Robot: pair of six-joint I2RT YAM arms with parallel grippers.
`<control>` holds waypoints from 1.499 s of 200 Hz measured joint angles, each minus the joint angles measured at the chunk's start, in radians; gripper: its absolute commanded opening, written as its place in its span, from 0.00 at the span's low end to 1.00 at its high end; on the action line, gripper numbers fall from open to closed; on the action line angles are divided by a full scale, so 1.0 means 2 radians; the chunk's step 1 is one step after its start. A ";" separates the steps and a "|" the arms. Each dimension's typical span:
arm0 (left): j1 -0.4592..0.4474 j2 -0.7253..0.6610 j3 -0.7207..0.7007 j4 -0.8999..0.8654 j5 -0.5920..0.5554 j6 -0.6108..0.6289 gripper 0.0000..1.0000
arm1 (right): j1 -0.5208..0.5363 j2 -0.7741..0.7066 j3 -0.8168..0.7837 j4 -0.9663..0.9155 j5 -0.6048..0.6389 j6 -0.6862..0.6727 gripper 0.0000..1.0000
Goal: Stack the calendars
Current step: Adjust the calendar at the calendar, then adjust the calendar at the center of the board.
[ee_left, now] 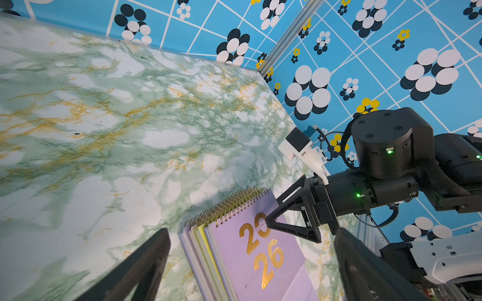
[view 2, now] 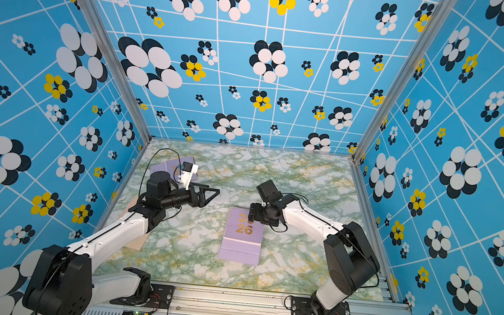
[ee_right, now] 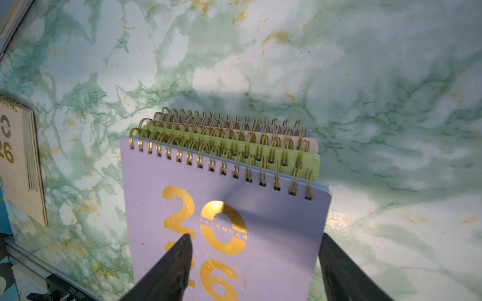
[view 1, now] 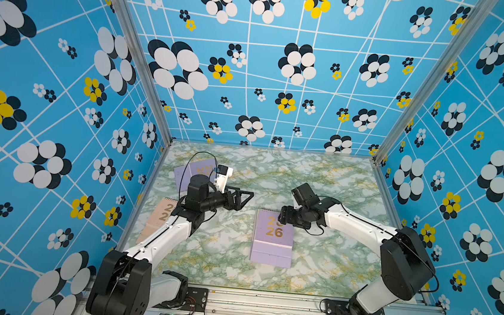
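The right hand (view 1: 285, 218) is partly open and grips nothing. In the right wrist view one finger (ee_right: 180, 255) lies over a lavender top cover and the other stands past its side edge. Beneath the hand, low in the middle of both top views, sits the stack of calendars (view 1: 273, 241), with yellow-green and peach covers showing under the lavender one. The left hand (view 1: 245, 196), jaws wide and empty, hangs over the worktop (view 1: 335, 184) left of centre. A peach calendar (view 1: 163, 216) lies at the worktop's left edge, partly under that arm. A lavender calendar (view 1: 195, 170) lies above it in the frame.
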 measured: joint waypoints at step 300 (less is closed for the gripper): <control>0.222 0.615 0.858 -0.598 -0.249 0.164 1.00 | 0.010 0.201 0.363 -0.045 -0.051 -0.061 0.99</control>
